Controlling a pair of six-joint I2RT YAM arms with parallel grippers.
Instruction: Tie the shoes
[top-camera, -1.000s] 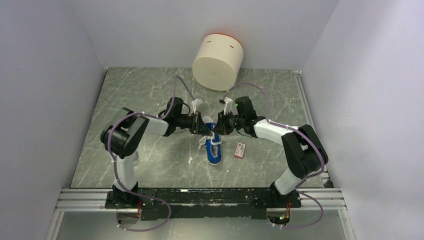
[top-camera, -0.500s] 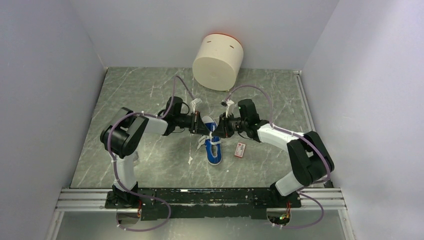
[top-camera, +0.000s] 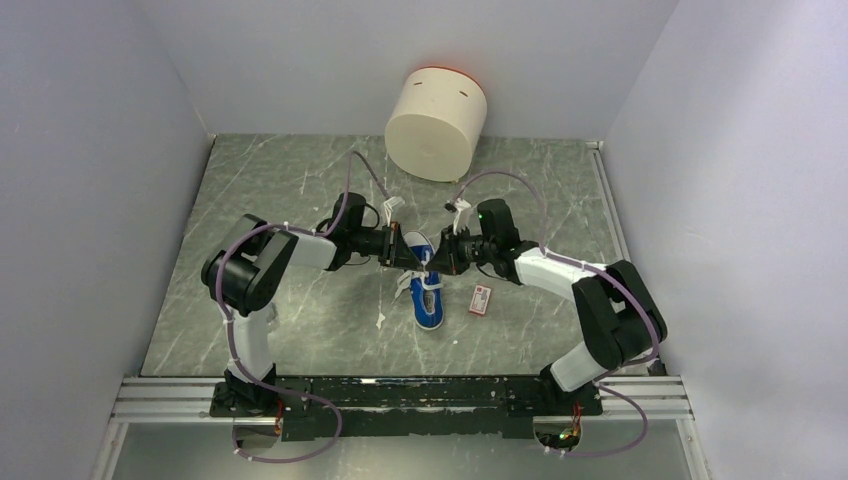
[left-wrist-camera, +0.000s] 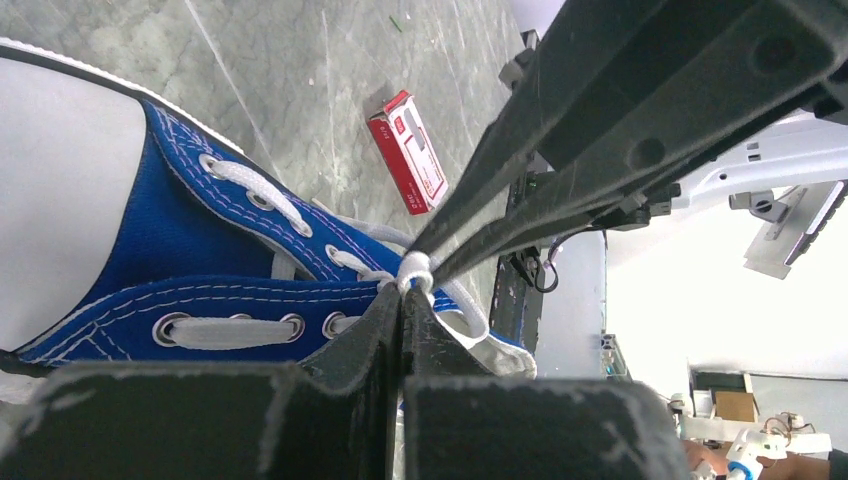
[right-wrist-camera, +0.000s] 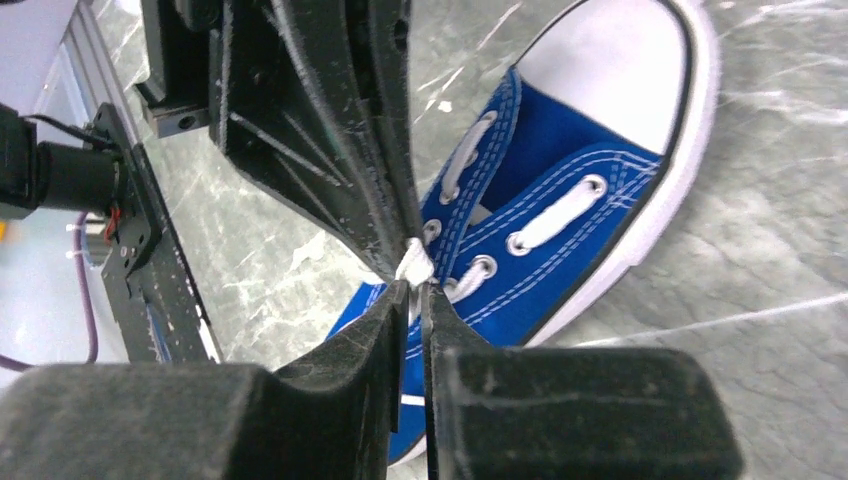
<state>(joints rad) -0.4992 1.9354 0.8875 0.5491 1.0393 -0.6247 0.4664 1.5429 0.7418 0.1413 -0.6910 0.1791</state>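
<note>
The blue canvas sneaker (top-camera: 430, 300) with white toe cap and white laces lies on the marble table, toe toward the back. My left gripper (top-camera: 419, 260) and right gripper (top-camera: 435, 262) meet tip to tip above its eyelets. In the left wrist view the sneaker (left-wrist-camera: 200, 240) fills the left side. There my left gripper (left-wrist-camera: 402, 292) is shut on a bunched piece of white lace (left-wrist-camera: 414, 268), and the right gripper's fingers (left-wrist-camera: 600, 130) reach the same spot. In the right wrist view my right gripper (right-wrist-camera: 417, 288) is shut on the lace (right-wrist-camera: 413, 262) over the sneaker (right-wrist-camera: 560, 200).
A small red-and-white flat packet (top-camera: 481, 299) lies just right of the sneaker, and it also shows in the left wrist view (left-wrist-camera: 410, 150). A large cream cylinder (top-camera: 436, 123) lies at the back. A small white scrap (top-camera: 381, 321) lies left of the sneaker's heel.
Both gripper tips have stayed close together over the laces, and the right forearm has shifted slightly. The sneaker and packet have not moved.
</note>
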